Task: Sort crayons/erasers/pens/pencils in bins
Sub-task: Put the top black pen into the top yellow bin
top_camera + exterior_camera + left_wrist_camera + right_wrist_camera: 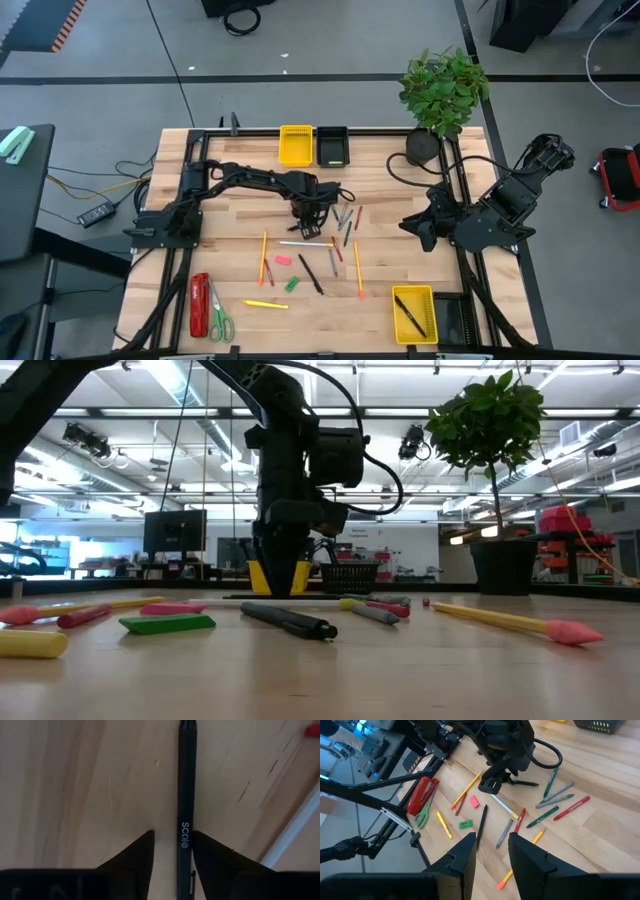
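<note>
Task barely begun, by look of it: one pen (412, 311) lies in yellow bin (414, 313) at desk's near right corner. Far-edge yellow bin (295, 144) and black bin (332, 146) appear empty.

Crayons (347, 222), pencils (357, 268), erasers (282, 260) and black pen (310, 273) lie loose mid-desk.

Left gripper (172, 851) down at desk centre, fingers partly open, straddling black pen (186, 795); grip not yet visibly made.

Right gripper (491, 851) waits above right edge, fingers apart, holding nothing.

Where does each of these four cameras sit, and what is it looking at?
High: overhead, straight down; both arms.
Low: tabletop level, across; left end effector hanging down.
Left wrist: looks down past its fingers straddling a black pen.
Right wrist: sideways past its open fingers.
Shared: high and right wrist both show the red stapler.
</note>
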### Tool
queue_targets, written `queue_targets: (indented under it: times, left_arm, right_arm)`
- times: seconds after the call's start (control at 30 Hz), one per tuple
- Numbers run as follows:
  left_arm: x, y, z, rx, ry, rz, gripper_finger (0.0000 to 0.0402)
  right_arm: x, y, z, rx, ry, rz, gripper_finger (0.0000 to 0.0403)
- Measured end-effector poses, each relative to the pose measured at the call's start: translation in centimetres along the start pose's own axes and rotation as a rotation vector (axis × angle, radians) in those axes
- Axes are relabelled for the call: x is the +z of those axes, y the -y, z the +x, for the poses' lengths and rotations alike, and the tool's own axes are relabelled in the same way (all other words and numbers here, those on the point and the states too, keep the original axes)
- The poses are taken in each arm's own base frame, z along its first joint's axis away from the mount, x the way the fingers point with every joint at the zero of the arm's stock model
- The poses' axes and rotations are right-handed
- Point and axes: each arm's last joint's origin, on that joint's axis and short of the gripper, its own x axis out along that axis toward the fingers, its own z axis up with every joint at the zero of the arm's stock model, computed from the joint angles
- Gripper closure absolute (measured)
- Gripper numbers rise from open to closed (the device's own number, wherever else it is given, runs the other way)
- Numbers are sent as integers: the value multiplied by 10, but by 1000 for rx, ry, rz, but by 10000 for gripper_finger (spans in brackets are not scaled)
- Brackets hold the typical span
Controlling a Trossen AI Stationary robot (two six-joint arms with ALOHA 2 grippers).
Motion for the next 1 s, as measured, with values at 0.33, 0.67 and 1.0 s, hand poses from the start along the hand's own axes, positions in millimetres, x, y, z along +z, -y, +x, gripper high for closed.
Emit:
queue_targets:
  times: [0.33,0.67,1.0]
  left_arm:
    - [0,-3,1,11,-1,52,355]
    - [0,-4,-7,33,28,105,346]
    - [2,-19,-18,20,54,78,371]
  right_arm:
    - [2,4,1,-39,6,-12,282]
    - [16,11,-1,-46,45,13,282]
    - [32,21,-12,-37,112,53,282]
